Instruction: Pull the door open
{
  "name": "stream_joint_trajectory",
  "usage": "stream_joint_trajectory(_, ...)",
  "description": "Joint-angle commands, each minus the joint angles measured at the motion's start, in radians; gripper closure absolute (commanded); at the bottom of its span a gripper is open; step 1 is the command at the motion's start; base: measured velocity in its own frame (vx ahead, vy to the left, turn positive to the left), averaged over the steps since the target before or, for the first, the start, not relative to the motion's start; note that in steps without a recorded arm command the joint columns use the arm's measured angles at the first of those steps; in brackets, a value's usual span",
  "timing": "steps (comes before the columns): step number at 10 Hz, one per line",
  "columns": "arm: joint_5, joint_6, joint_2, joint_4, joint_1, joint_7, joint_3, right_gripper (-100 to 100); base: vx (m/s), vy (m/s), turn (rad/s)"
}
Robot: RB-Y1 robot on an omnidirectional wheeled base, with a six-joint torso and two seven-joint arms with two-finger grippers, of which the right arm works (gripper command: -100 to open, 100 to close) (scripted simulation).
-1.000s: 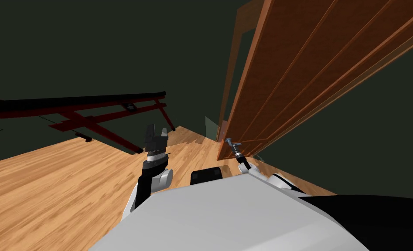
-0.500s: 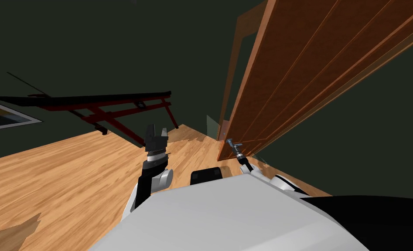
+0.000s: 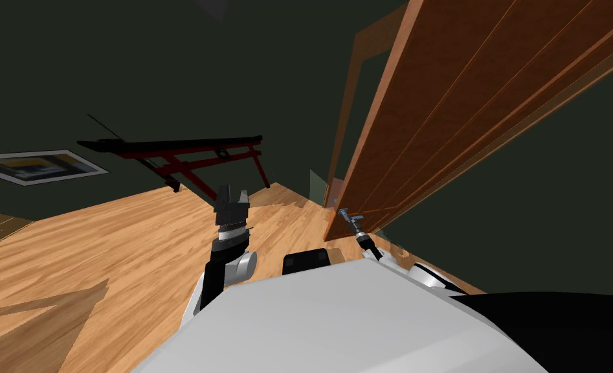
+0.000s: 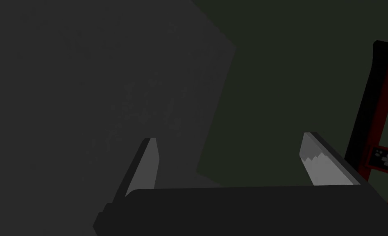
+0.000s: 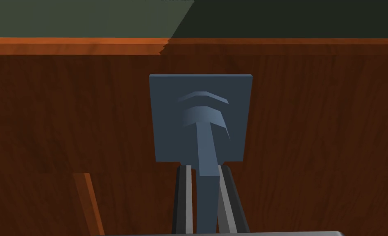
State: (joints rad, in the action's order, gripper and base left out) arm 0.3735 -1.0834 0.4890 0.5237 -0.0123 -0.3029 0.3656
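**Right fingers clamped on the door handle, left hand idle**

The brown wooden door (image 3: 441, 129) rises on my right side, its panelled face slanting away to the upper corner of the head view. Its near edge stands out from the lighter door frame (image 3: 350, 97), which shows beyond it.

The blue-grey lever handle (image 5: 207, 164) sits on a square backplate (image 5: 164, 123) of the same colour, close to that near edge of the door. The right gripper (image 5: 204, 168) is at the lever. Its two fingers (image 5: 184, 192) are closed on the lever's sides, one on each side, touching it. In the head view the right gripper (image 3: 353, 223) shows small against the door's near edge, low down.

The left gripper (image 3: 232, 197) is held up over the wooden floor (image 3: 104, 246), well apart from the door. Its fingers (image 4: 148, 164) are spread wide and grip nothing.

Beyond it a dark red and black stand (image 3: 188, 146) is against the dark wall, at the floor's far edge. A framed picture (image 3: 39, 166) hangs on the wall to the left of the stand.
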Motion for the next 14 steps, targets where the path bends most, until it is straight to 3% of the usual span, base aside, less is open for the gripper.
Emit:
stream_joint_trajectory(1, 0.004, -0.032, 0.012, -0.016, 0.008, -0.017, 0.018, 100, -0.158, -0.057, 0.139)
stream_joint_trajectory(5, 0.017, -0.083, 0.043, -0.028, 0.036, -0.045, 0.047, 100, -0.131, -0.054, 0.103)
stream_joint_trajectory(6, 0.012, -0.068, 0.036, -0.018, 0.035, -0.039, 0.044, 100, -0.065, -0.02, 0.032)
stream_joint_trajectory(7, 0.019, -0.09, 0.042, -0.026, 0.045, -0.046, 0.057, 100, -0.111, -0.036, 0.219)
stream_joint_trajectory(14, 0.046, -0.176, 0.07, -0.063, 0.077, -0.068, 0.102, 100, -0.205, -0.091, 0.17)
